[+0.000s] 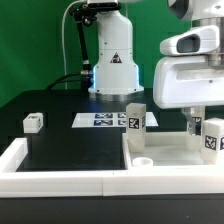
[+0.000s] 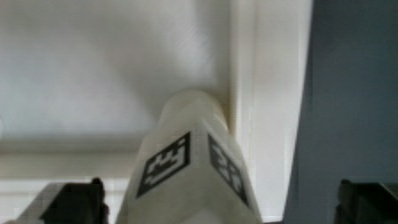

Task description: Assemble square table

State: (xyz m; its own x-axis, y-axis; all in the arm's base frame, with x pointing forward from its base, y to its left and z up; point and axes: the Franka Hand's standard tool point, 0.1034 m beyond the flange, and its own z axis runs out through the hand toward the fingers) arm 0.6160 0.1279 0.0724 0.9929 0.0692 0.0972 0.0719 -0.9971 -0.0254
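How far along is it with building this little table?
The far leg and the near leg stand upright on the tabletop; whether they are fastened is unclear. The open claw straddles the near leg without gripping it. A third leg waits on the black table; no fourth shows.

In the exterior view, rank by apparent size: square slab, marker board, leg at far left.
1. Square slab; it lies nearest the camera, which adds to its apparent size.
2. Marker board.
3. Leg at the exterior view's far left, clearly the smallest.
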